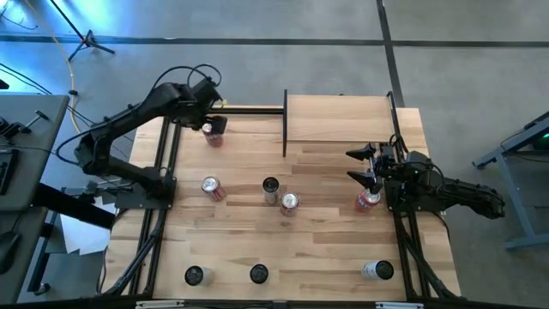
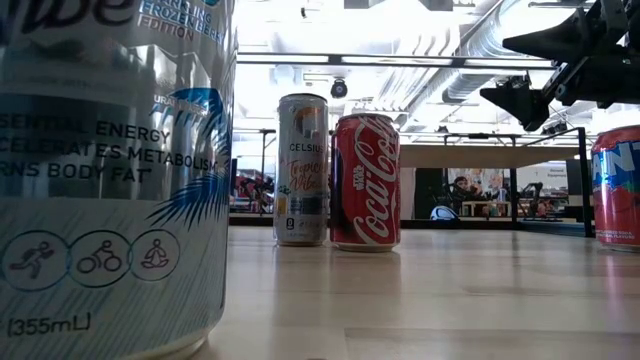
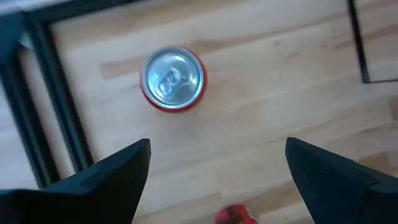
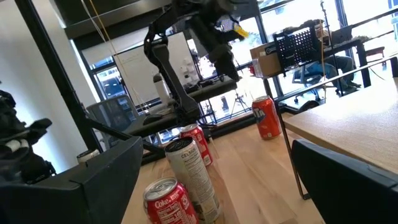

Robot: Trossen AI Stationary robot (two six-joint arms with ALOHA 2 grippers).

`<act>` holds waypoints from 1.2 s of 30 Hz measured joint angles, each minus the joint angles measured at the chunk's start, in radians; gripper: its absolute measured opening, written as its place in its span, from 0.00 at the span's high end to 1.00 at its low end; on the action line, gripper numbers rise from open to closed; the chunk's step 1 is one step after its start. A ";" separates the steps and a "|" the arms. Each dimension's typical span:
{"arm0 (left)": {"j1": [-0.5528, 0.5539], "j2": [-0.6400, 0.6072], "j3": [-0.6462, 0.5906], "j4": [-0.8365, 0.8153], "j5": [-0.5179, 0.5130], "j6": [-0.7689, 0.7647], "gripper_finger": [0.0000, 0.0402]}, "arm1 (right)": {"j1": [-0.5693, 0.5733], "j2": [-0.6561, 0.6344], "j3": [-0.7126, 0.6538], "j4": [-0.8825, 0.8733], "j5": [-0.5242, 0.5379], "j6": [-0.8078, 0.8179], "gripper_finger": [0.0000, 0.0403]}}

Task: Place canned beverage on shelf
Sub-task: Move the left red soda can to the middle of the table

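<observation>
A red can [image 1: 214,134] stands upright on the table's far left, left of the shelf [image 1: 339,118], a pale wood board with black uprights at the far edge. My left gripper [image 1: 209,110] hovers above this can, open and empty; the left wrist view looks down on the can's silver top [image 3: 172,77] ahead of the open fingers [image 3: 217,168]. My right gripper [image 1: 353,166] is open and empty at the table's right, raised above the table [image 2: 500,68]. Another red can [image 1: 367,201] stands just on its near side.
A red can [image 1: 212,187], a slim Celsius can [image 1: 270,189] and a Coca-Cola can [image 1: 289,202] stand mid-table. Three more cans [image 1: 196,275], [image 1: 258,273], [image 1: 377,271] stand along the near edge. A black rail [image 1: 249,110] runs left from the shelf.
</observation>
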 joint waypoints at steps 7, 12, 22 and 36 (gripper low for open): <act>0.059 0.123 -0.001 0.001 0.040 0.018 0.12 | 0.000 0.000 0.000 0.000 0.000 0.000 0.01; 0.081 0.162 -0.001 0.002 0.047 0.027 0.12 | 0.000 0.000 0.000 0.000 0.000 0.000 0.01; 0.147 0.172 -0.001 0.027 0.017 0.077 0.12 | 0.000 0.000 0.000 0.000 0.000 0.000 0.01; 0.208 0.271 -0.001 0.079 0.096 0.114 0.12 | 0.000 0.000 0.000 0.000 0.000 0.000 0.01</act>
